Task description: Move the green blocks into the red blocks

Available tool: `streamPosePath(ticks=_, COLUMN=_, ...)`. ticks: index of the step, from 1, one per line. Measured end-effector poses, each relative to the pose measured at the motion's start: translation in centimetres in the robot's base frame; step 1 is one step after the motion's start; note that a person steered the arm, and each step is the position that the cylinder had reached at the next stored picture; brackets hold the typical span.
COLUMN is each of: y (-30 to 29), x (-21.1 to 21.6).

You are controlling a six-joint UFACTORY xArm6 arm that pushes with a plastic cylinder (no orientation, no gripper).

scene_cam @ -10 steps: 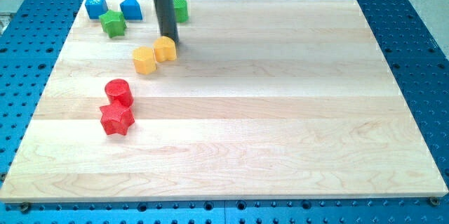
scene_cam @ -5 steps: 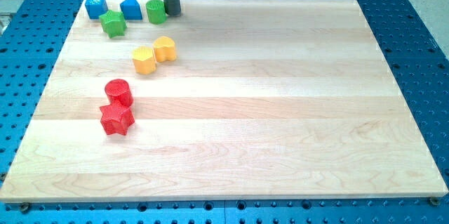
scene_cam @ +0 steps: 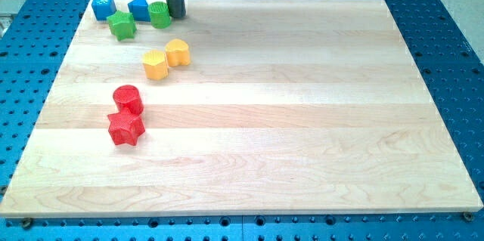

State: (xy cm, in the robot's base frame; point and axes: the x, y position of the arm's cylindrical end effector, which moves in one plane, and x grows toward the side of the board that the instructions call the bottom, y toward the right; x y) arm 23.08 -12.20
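While the dark rod stands at the view's top left, my tip (scene_cam: 176, 16) is seen pressed against the view's right side of the small green cylinder block (scene_cam: 159, 15); nothing is gripped, since the rod has no claw and can only push. The green star block (scene_cam: 121, 25) lies just beyond, to the view's left, and a dark blue house-shaped block (scene_cam: 138, 7) is wedged between them at the top. The red cylinder block (scene_cam: 128, 99) and red star block (scene_cam: 125, 128) are placed well below, toward the view's bottom left. So the push is judged to need redirecting downward. The green cylinder's contact face is hidden by the rod, and the light blue block (scene_cam: 103, 5) is a cube.
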Motion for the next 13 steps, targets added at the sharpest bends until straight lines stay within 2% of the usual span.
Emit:
streamPosePath(ticks=2, y=-9.4, x=5.1)
streamPosePath(ticks=3, y=-10.2, x=3.5)
streamPosePath(ticks=4, y=-13.8, x=1.8)
streamPosePath(ticks=5, y=-18.2, x=2.9)
streamPosePath(ticks=6, y=-18.2, x=4.2)
streamPosePath(ticks=8, y=-14.0, x=10.5)
streamPosePath(ticks=9, y=-12.6, x=11.3)
streamPosePath(ticks=10, y=-12.1, x=9.4)
streamPosePath(ticks=11, y=-14.0, x=17.9)
streamPosePath(ticks=12, y=-13.9, x=21.7)
streamPosePath(ticks=13, y=-15.2, x=14.9)
